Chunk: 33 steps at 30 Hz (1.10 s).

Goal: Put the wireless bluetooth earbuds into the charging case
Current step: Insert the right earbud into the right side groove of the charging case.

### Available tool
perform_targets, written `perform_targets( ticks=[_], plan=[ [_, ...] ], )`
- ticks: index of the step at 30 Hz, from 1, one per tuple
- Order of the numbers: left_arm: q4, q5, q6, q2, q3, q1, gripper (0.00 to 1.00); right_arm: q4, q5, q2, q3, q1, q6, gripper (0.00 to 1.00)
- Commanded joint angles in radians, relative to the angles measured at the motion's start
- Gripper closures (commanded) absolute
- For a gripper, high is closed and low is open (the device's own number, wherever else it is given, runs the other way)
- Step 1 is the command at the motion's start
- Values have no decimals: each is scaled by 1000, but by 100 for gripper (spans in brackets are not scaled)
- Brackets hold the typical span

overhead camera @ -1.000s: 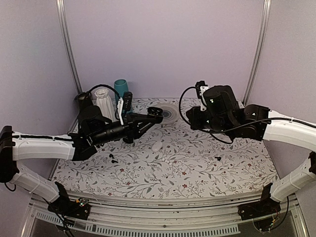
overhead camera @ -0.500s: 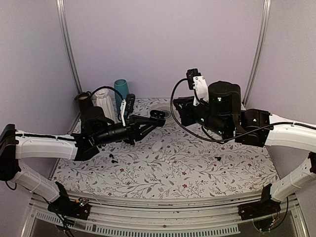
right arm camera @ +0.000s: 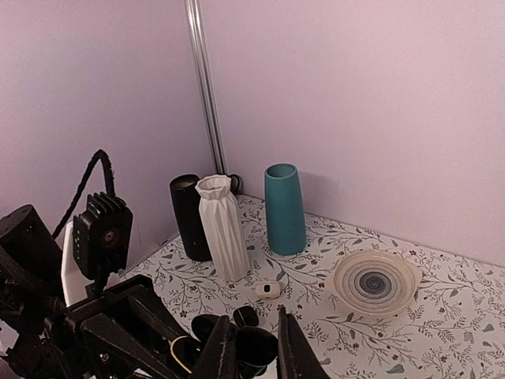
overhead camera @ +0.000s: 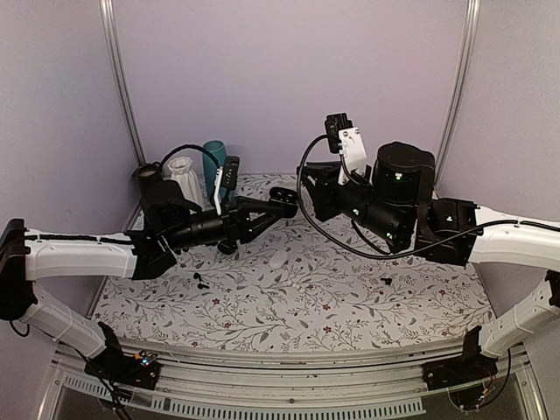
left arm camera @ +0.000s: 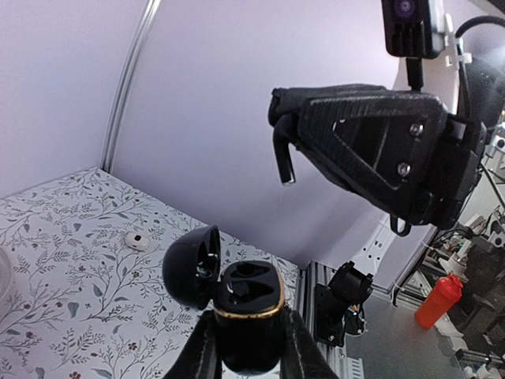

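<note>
Black charging case [left arm camera: 246, 304] clamped between the fingers of the left gripper [left arm camera: 245, 335], lower centre of the left wrist view, lid [left arm camera: 192, 264] standing open to the left, wells facing up, contents not discernible. Right gripper [left arm camera: 278, 118] at upper right of the same view, jaws drawn together on a black earbud [left arm camera: 285, 162], stem hanging below the fingertips, long axis close to vertical. Earbud above the case and slightly to its right, apart from it, not touching. In the top view, both grippers aloft over the far middle of the floral table [overhead camera: 350, 306], with the case just left of the right gripper. Right arm the carrier of the bud, hence the nearer; left arm serving as holder. Probable next move: descent of the stem, tip first, down and leftward in the left wrist view into one well, with some risk of the stem missing the socket. Elsewhere on the table: white case [overhead camera: 278, 260] at centre, loose black earbud [overhead camera: 199, 280] lower left, another black earbud [overhead camera: 386, 281] right.
</note>
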Motion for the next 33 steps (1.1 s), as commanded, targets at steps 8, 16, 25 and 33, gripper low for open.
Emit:
perform_targets(
  ticks=[8, 16, 25, 33],
  plan=[
    [95, 45, -96, -4, 37, 4, 100, 96, -64, -5, -67, 17, -65, 86],
    [104, 50, -108, -9, 40, 5, 100, 104, -63, 1, -72, 28, -86, 86],
    [121, 52, -121, -20, 32, 6, 100, 95, -57, 23, -72, 29, -92, 86],
    [135, 49, -120, -29, 29, 5, 100, 85, -60, 28, -75, 31, -98, 86]
  ],
)
